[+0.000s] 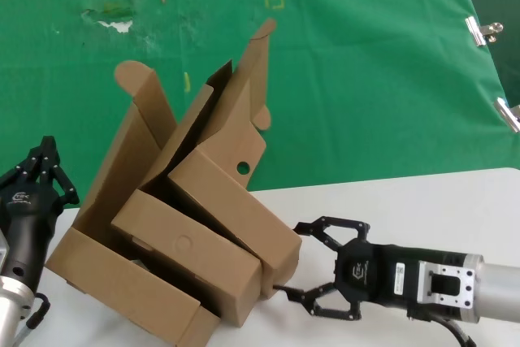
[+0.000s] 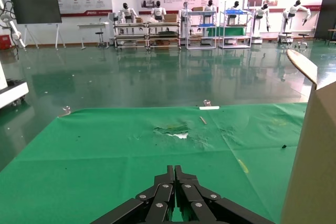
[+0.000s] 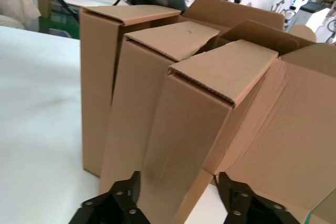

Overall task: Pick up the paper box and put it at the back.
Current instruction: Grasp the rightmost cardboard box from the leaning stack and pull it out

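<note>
The paper box (image 1: 231, 205), with a punched hole in its raised lid (image 1: 243, 168), leans at the right of a nested stack of three brown boxes, at the seam of the white table and the green sheet at the back (image 1: 366, 79). My right gripper (image 1: 296, 262) is open on the table, its jaws straddling the near end of that box (image 3: 199, 129) without closing on it. My left gripper (image 1: 49, 156) waits shut at the left of the stack, pointing over the green sheet (image 2: 105, 150) with nothing between its fingers (image 2: 170, 174).
A box with an embossed circle (image 1: 184, 243) and a long box with a tall rounded flap (image 1: 122, 282) lean against the paper box. That flap's cardboard (image 2: 315, 156) stands close beside my left gripper. Metal clips (image 1: 479, 30) hold the sheet's right edge. White tabletop (image 1: 422, 201) lies right.
</note>
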Controlling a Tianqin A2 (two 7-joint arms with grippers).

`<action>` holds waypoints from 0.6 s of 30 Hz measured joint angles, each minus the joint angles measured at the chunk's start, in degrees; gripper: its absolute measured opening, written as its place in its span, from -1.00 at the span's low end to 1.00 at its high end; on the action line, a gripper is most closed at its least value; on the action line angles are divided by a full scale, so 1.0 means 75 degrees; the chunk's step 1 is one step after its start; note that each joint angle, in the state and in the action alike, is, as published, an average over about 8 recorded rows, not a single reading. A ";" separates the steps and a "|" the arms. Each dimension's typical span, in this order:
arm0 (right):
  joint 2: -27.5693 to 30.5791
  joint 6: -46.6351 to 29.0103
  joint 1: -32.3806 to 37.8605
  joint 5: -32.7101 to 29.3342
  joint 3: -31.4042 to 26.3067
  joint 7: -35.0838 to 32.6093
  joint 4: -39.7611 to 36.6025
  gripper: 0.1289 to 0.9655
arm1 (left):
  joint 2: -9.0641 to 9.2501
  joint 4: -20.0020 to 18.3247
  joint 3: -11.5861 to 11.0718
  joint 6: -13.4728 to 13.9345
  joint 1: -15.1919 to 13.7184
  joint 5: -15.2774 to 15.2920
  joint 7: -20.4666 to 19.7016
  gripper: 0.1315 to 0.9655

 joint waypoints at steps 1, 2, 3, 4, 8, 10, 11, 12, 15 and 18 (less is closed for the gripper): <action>-0.0020 0.0006 0.0017 0.0004 0.0005 0.0000 -0.0012 0.16 | 0.0000 0.0000 0.0000 0.0000 0.0000 0.0000 0.0000 -0.90; -0.0037 0.0013 0.0033 0.0005 0.0010 0.0004 -0.0023 0.09 | 0.0000 0.0000 0.0000 0.0000 0.0000 0.0000 -0.0001 -0.91; -0.0048 0.0019 0.0049 0.0002 0.0013 0.0011 -0.0031 0.03 | 0.0000 0.0000 0.0000 0.0000 0.0000 0.0000 -0.0001 -0.92; -0.0054 0.0024 0.0063 -0.0003 0.0015 0.0022 -0.0038 -0.04 | 0.0000 0.0000 0.0000 0.0000 0.0000 0.0000 -0.0001 -0.93; -0.0032 0.0011 0.0105 -0.0023 0.0017 0.0081 -0.0042 -0.22 | 0.0000 0.0000 0.0000 0.0000 0.0000 0.0000 -0.0001 -0.97; -0.0002 -0.0016 0.0115 -0.0028 0.0016 0.0110 -0.0035 -0.33 | 0.0000 0.0000 0.0000 0.0000 0.0000 0.0001 -0.0001 -0.98; 0.0014 -0.0031 0.0119 -0.0029 0.0016 0.0124 -0.0030 -0.38 | 0.0000 0.0000 0.0000 0.0000 0.0000 0.0001 -0.0001 -0.98; 0.0030 -0.0045 0.0122 -0.0030 0.0016 0.0137 -0.0024 -0.44 | 0.0000 0.0000 0.0000 0.0000 0.0000 0.0001 -0.0001 -0.98; 0.0077 -0.0082 0.0130 -0.0033 0.0019 0.0181 0.0000 -0.60 | 0.0000 0.0000 0.0000 0.0000 0.0000 0.0002 -0.0001 -0.98; 0.0117 -0.0099 0.0134 -0.0038 0.0024 0.0232 0.0034 -0.66 | 0.0000 0.0000 0.0000 0.0000 0.0000 0.0002 -0.0001 -0.98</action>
